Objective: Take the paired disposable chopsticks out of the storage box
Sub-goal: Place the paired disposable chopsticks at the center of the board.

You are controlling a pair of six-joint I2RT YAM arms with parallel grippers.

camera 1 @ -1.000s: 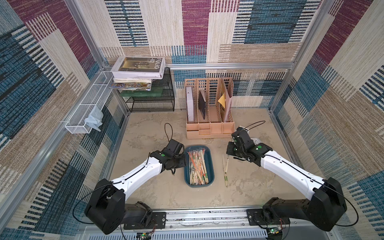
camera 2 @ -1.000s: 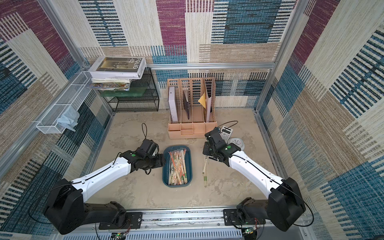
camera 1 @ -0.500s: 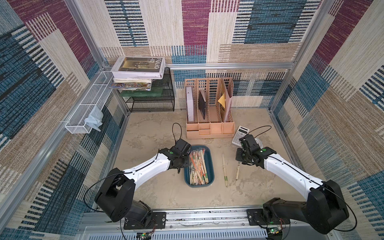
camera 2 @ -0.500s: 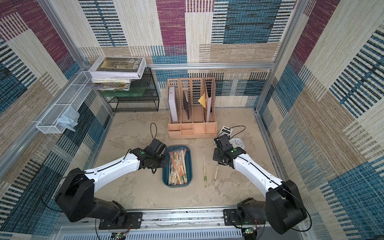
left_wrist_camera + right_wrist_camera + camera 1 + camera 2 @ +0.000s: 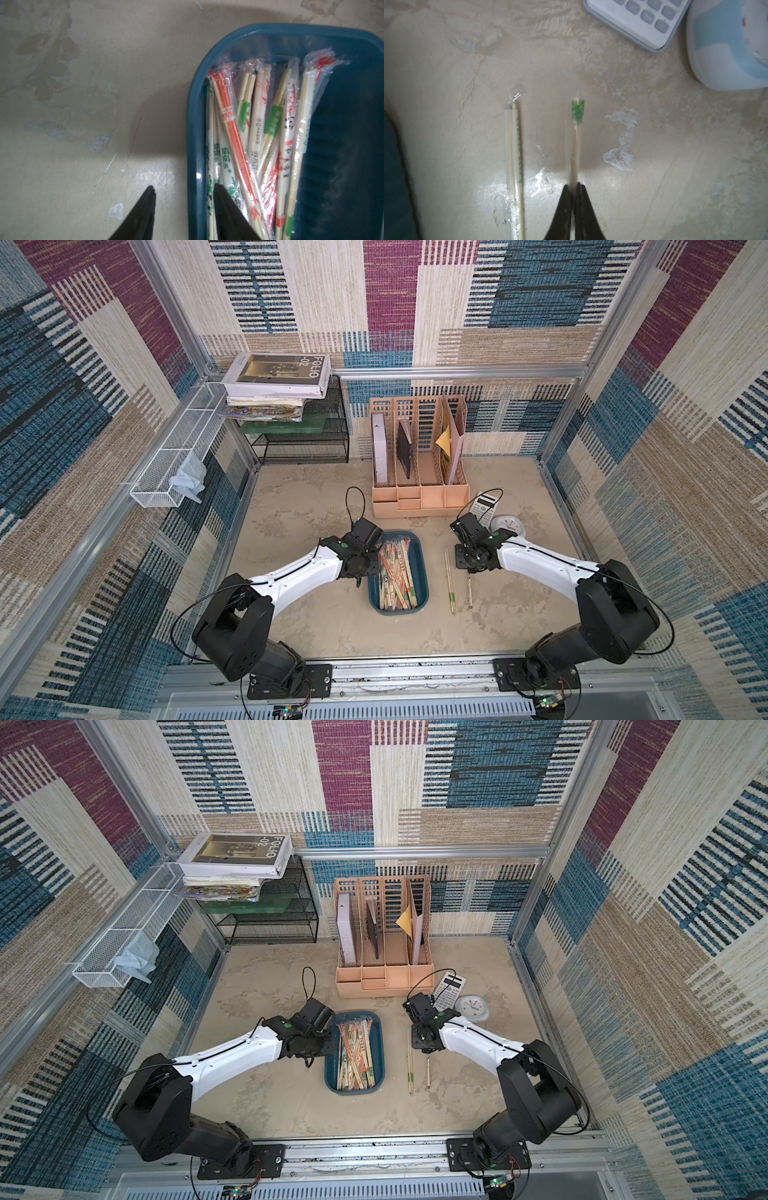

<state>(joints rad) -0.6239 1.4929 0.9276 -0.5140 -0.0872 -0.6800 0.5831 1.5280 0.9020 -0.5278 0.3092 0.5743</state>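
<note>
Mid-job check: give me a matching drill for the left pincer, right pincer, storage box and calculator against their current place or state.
1 left pincer
2 right pincer
3 storage box
4 calculator

a shut on a chopstick pair
b beside the clock
c open, straddling the box rim
d holds many sleeved chopsticks

Pairs: 1-c, 2-a, 3-d, 4-b

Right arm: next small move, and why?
Probably open the right gripper: its fingers are shut on a green-printed chopstick pair that seems to lie low at the table, parallel to the pair already set down.
</note>
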